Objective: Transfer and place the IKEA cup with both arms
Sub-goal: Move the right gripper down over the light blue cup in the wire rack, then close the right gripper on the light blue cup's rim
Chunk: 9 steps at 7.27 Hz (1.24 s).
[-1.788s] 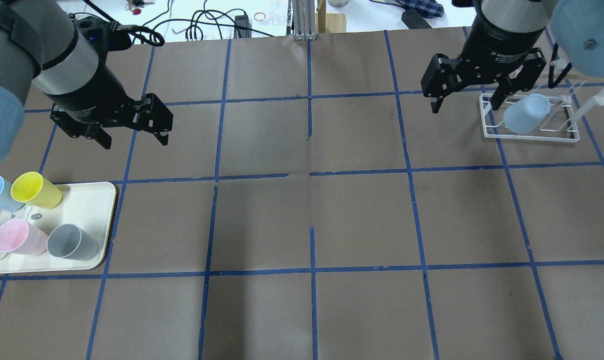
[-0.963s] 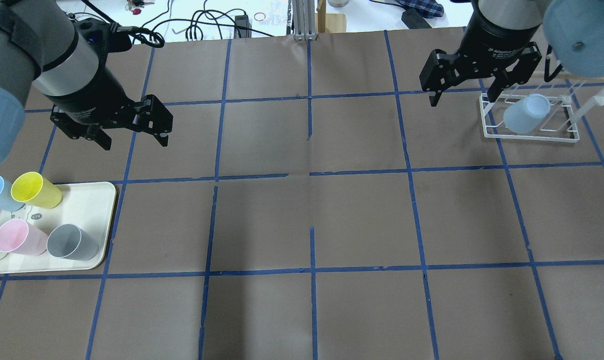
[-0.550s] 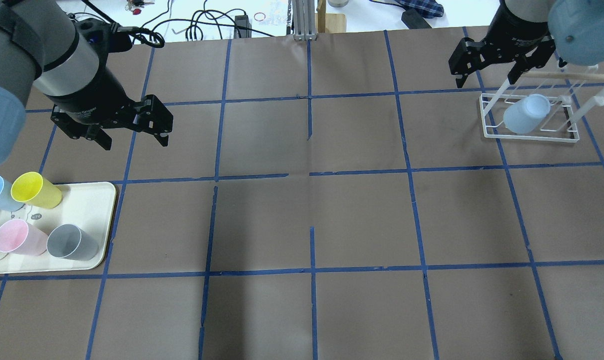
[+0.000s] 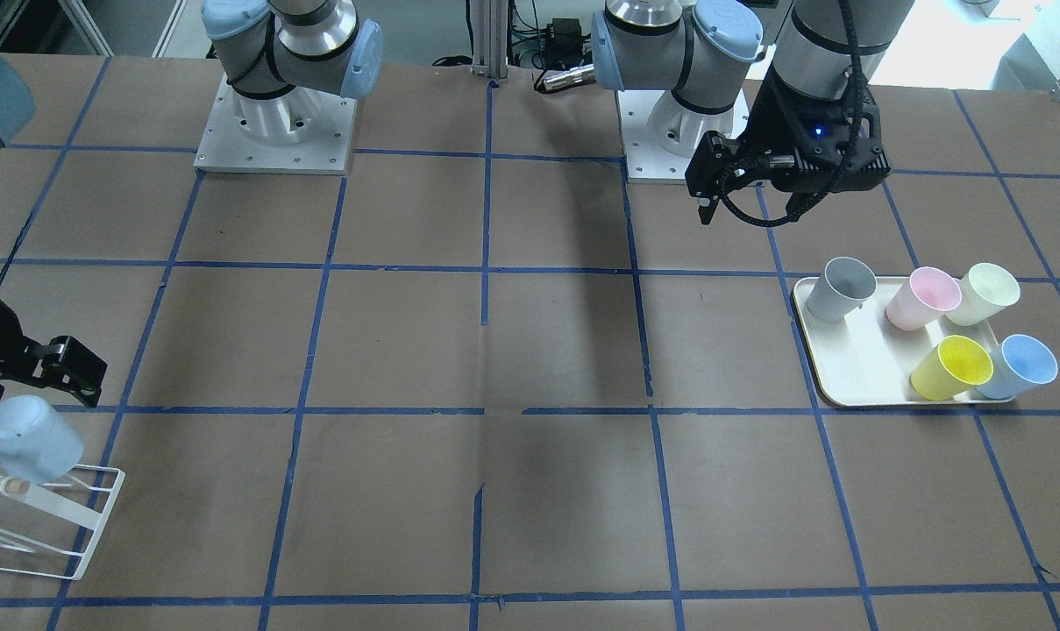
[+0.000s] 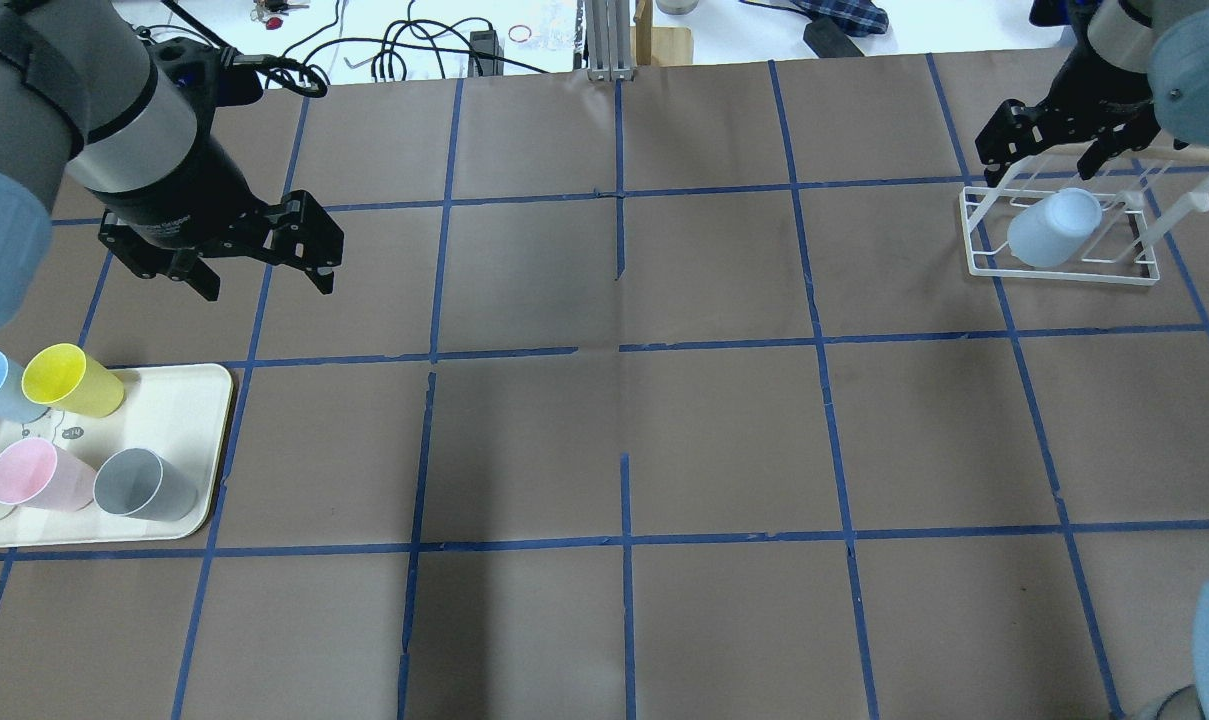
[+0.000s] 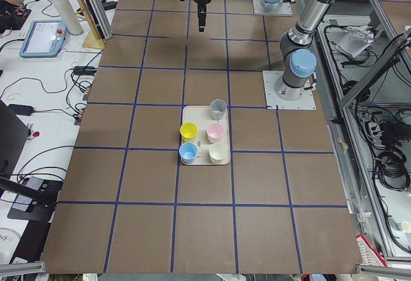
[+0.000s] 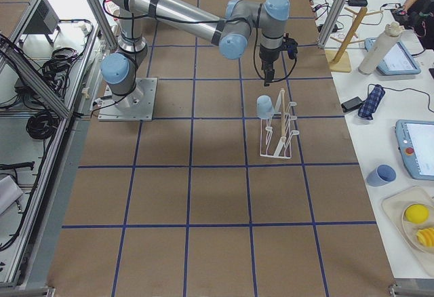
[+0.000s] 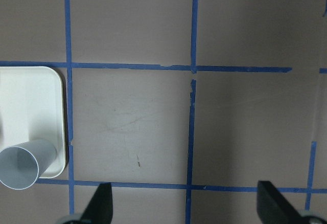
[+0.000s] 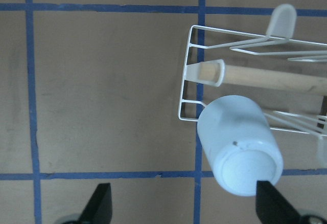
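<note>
small pale-blue plastic tumbler (image 5: pixel 1052 228): sitting inverted on white wire rack (image 5: pixel 1064 274)
right gripper (image 5: pixel 1044 158): jaws apart; rising straight looks safest
left gripper (image 5: pixel 267 280): hovering, jaws apart

Middle of the table (image 5: pixel 624 440) is left wide open, can be crossed freely. Room is only taken up at the ends: tray (image 5: pixel 184 410) packed with cups (image 4: pixel 924 298) on the robot's left, wire rack (image 5: pixel 1064 277) holding the IKEA cup (image 5: pixel 1049 228) on its right.
</note>
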### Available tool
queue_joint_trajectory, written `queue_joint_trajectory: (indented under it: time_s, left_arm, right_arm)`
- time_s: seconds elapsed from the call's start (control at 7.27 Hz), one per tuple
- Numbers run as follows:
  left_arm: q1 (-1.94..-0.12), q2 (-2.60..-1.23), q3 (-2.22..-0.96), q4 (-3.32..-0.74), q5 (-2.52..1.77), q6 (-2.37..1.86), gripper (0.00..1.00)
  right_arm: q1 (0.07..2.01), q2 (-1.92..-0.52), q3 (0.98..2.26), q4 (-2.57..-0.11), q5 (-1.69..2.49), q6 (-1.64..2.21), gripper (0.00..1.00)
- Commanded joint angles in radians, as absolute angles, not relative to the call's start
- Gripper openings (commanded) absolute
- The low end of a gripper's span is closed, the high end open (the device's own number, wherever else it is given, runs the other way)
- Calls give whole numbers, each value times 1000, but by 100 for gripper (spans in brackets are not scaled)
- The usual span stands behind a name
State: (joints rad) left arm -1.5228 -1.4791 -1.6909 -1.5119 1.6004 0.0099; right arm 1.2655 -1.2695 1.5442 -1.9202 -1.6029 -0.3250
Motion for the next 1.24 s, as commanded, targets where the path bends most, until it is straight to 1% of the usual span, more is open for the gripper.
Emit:
queue_joint_trajectory:
  time_s: [0.0,0.14,1.1]
  left_arm:
    - [-1522,-1482,-1690,-1512,1598,9,100]
    - [-1522,-1479,-1690,-1511,1594,9,100]
    - [-1522,-1485,-1692,-1520,1600,9,100]
  right_arm:
    - [1218,-1215,1548,-1983,-1630,-370,99]
    - [1216,-1207,1548,-1983,-1641,-368,97]
    - [1216,-1166,1566,-1983,-1664,-362,96]
